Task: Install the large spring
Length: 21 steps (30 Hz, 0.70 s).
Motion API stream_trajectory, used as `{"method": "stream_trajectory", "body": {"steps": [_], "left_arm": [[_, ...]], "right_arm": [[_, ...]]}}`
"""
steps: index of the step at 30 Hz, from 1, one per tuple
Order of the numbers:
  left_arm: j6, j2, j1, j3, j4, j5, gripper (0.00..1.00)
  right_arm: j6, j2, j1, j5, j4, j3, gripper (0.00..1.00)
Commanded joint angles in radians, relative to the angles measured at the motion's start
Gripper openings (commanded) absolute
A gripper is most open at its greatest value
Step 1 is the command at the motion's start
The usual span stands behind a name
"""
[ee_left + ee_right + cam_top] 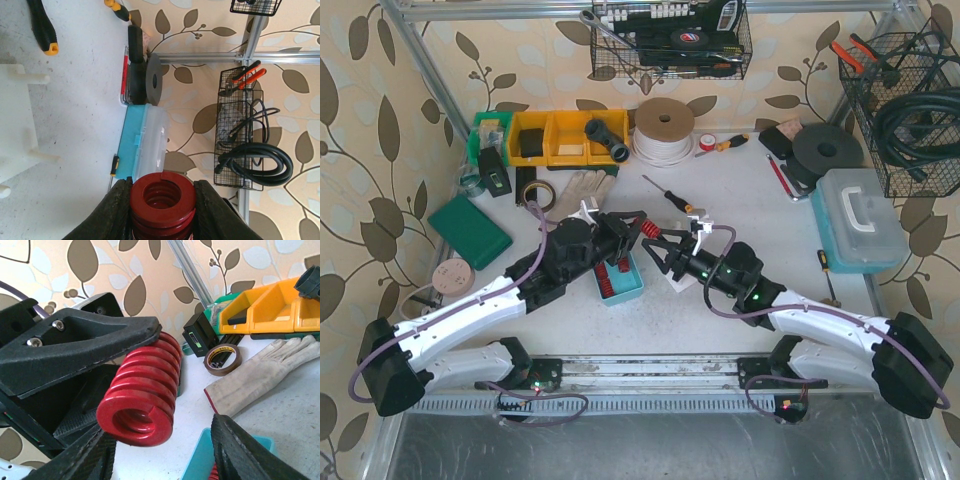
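The large spring [649, 232] is a thick red coil held above the table's middle, and my left gripper [636, 228] is shut on it. In the left wrist view its open end [162, 197] faces the camera, with a black finger pressed to each side. My right gripper [661, 250] meets it from the right with its jaws apart. In the right wrist view the spring's free end [142, 390] hangs between and just ahead of the right fingers [240, 450], which do not touch it. A white pegged block [15, 125] lies on the table below.
A blue tray [623, 283] with small red springs sits under the grippers. A pale glove [582, 186], a tape roll [535, 192] and yellow bins [555, 137] lie behind on the left. A screwdriver [670, 195] and a clear-lidded box [860, 220] are on the right.
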Motion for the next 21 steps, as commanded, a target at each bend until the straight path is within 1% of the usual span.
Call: {"method": "stream_trajectory", "body": {"steps": [1,15,21], "left_arm": [[0.002,0.001,-0.015,0.044,0.077,0.002,0.00],[-0.005,0.001,-0.019,0.012,0.064,-0.019,0.00],[-0.003,0.010,-0.019,0.020,0.065,-0.010,0.00]], "right_arm": [[-0.024,-0.021,0.000,0.036,-0.009,0.029,0.53],[-0.048,-0.041,0.000,0.018,-0.003,0.036,0.51],[-0.045,-0.023,0.000,0.014,0.008,0.044,0.47]]}}
